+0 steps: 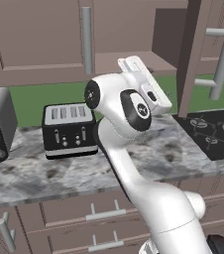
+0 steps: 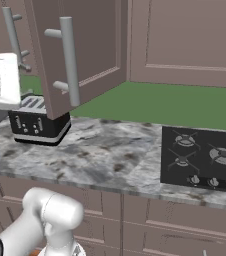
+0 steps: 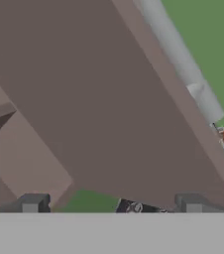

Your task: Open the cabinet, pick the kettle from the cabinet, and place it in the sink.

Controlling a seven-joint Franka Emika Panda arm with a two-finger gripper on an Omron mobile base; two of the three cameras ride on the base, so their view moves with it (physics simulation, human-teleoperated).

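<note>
No writing reads on the toaster or stove. The cabinet door hangs open at 12 o'clock. The gripper gapes wide, empty.

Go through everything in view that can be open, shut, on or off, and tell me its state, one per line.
cabinet right door: swung open, handle facing outward
cabinet left door: shut
cabinet interior: the visible part of the shelf holds nothing
gripper: open, holding nothing, close to the open door
toaster: slots without bread
stove: no pot on its burners
drawers: shut
</note>
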